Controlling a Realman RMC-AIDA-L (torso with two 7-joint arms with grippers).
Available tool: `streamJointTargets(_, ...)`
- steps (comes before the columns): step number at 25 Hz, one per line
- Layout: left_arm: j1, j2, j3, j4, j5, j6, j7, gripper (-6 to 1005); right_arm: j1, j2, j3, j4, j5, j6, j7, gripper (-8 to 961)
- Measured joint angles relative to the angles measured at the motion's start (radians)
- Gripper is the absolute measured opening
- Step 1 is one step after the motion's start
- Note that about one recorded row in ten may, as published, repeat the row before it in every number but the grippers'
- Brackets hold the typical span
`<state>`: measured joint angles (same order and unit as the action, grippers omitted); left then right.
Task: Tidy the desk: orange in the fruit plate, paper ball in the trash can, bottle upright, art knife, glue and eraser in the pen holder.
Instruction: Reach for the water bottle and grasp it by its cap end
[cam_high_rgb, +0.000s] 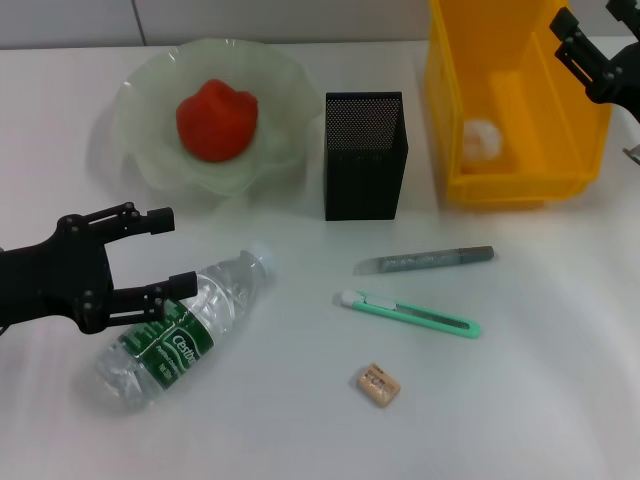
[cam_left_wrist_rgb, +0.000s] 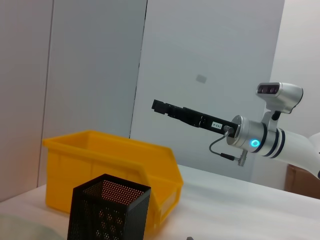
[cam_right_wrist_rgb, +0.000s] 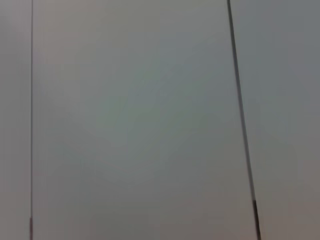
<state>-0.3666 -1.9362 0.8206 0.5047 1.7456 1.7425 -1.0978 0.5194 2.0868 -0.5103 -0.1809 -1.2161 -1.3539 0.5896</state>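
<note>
1. Left gripper (cam_high_rgb: 165, 255) hovered at the near left of the white table (cam_high_rgb: 540, 380), jaws spread wide, one finger above the neck end of the bottle (cam_high_rgb: 180, 330). No clamp on it.
2. Bottle lay on its side, cap pointing toward the pen holder (cam_high_rgb: 365, 155), green label up.
3. Right gripper (cam_high_rgb: 572, 40) hovered at the far right over the rim of the yellow trash can (cam_high_rgb: 520, 185); its jaws were apart. In the left wrist view it (cam_left_wrist_rgb: 159, 106) showed above the bin (cam_left_wrist_rgb: 115, 160).
4. Paper ball (cam_high_rgb: 482, 140) lay inside the trash can.
5. Orange (cam_high_rgb: 217, 120) rested in the pale green fruit plate (cam_high_rgb: 150, 90), far left.
6. Black mesh pen holder stood upright between plate and bin.
7. Glue (cam_high_rgb: 425, 260), art knife (cam_high_rgb: 410, 313) and eraser (cam_high_rgb: 379, 384) lay on the table in front of the pen holder, apart from one another, eraser nearest the robot.
8. Right wrist view showed only a plain wall.
</note>
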Motion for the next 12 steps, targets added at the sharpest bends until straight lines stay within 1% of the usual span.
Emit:
streamJointTargets(5, 0.0, -0.001, 0.0, 0.0, 0.001, 0.0, -0.001, 793, 0.0, -0.003, -0.008, -0.001, -0.001, -0.047, 0.075, 745)
streamJointTargets(6, 0.0, -0.001, 0.0, 0.0, 0.001, 0.0, -0.002, 793, -0.002, -0.005, -0.009, -0.006, -0.006, -0.083, 0.128, 744)
streamJointTargets(8, 0.0, -0.001, 0.0, 0.0, 0.001, 0.0, -0.002, 793, -0.003, -0.007, -0.011, -0.012, -0.014, -0.103, 0.161, 744)
streamJointTargets(9, 0.0, -0.001, 0.0, 0.0, 0.001, 0.0, -0.003, 793, -0.008, -0.008, -0.014, -0.029, -0.044, -0.149, 0.238, 744)
streamJointTargets(10, 0.0, -0.001, 0.0, 0.0, 0.001, 0.0, -0.003, 792, -0.008, -0.008, -0.014, -0.029, -0.044, -0.149, 0.238, 743)
streamJointTargets(12, 0.0, -0.001, 0.0, 0.0, 0.001, 0.0, -0.003, 792, -0.02, -0.008, -0.014, -0.057, -0.082, -0.194, 0.315, 743)
